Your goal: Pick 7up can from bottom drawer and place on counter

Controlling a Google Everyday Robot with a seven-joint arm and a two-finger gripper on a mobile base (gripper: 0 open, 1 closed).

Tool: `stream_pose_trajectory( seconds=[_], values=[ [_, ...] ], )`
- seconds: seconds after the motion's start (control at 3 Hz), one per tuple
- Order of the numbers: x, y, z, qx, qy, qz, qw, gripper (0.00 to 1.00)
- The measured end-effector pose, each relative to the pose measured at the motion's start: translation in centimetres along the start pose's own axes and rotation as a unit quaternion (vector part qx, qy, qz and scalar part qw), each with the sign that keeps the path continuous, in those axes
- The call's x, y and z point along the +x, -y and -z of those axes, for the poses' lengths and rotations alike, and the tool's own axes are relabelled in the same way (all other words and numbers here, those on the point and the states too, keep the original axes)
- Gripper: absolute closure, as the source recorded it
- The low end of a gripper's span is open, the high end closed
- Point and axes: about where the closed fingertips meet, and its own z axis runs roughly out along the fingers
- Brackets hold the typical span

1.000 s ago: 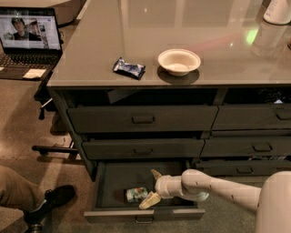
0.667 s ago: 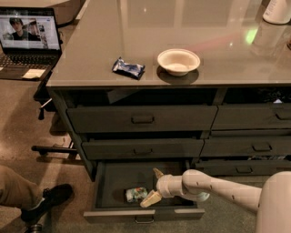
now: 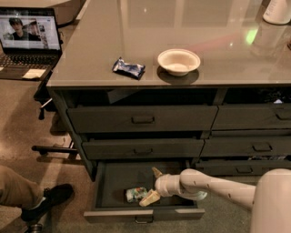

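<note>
Down in the bottom drawer [image 3: 118, 179], the gripper [image 3: 153, 185] gapes, the 7up can [image 3: 136, 194] at its eight o'clock, so it should centre there before closing.

A white bowl [image 3: 178, 61] sits near the front edge of the worktop [image 3: 218, 27], about in the middle. A dark blue snack wrapper [image 3: 129, 68] lies to its left, not touching it. A white container [image 3: 277, 11] stands at the far right corner. An open laptop [image 3: 28, 38] sits past the left edge. A leg with a black shoe [image 3: 47, 200] rests on the floor. The tool [image 3: 152, 185] is low down, below the front edge.
</note>
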Motion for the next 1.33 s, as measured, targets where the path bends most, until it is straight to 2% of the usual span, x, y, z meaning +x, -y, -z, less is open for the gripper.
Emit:
stream_pose_trajectory(
  seconds=[0.33,0.67,1.0,1.33],
  values=[
    [0.9,2.0,-2.8,0.016,-0.006,0.025,0.9995,0.00],
    [2.4,4.1,-6.3,0.028,-0.004,0.057,0.9980,0.18],
    [4.2,5.6,-9.7,0.024,-0.002,0.079,0.9966,0.16],
    [6.1,6.4,-12.2,0.013,-0.001,0.087,0.9961,0.00]
  ],
)
